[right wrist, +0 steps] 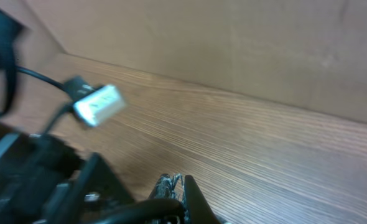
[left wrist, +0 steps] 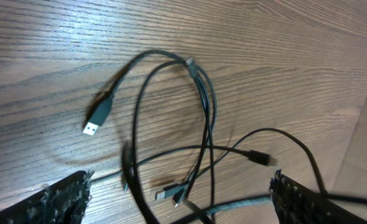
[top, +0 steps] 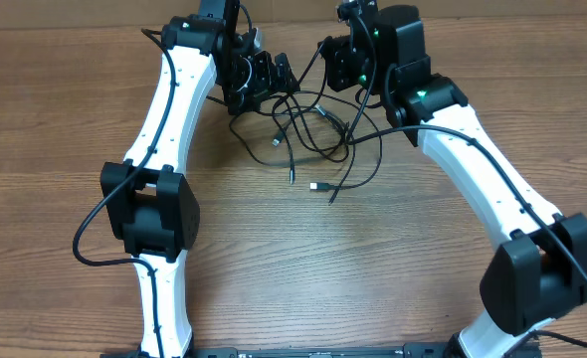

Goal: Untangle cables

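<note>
Wood-grain table [top: 303, 268] under everything; a tan wall [right wrist: 233, 50] rises behind it in the right wrist view

Overhead: left pincer [top: 270, 78] and right pincer [top: 335, 66] face each other close to the far edge. The cables [top: 308, 134] lie in a loose tangle between both pincers and just on their near side, with plug ends trailing toward bare wood. Open table lies on the near side of the tangle, flanked by the arms [top: 164, 149]. Both pincers are too dark and small to read here

Left wrist: the left pincer spreads wide, its fingers [left wrist: 62, 199] cut off at the lower corners. The cables loop on the wood ahead of them and between them, touching neither. A silver-tipped plug [left wrist: 93, 124] lies ahead, toward the left finger. The order of the crossing strands is unreadable

Right wrist: the right pincer is closed tight, only its tips showing at the bottom edge. A dark cord curves beside the tips; cannot tell whether it is pinched. The left arm's blurred pale camera [right wrist: 99, 102] sits ahead and left of them
</note>
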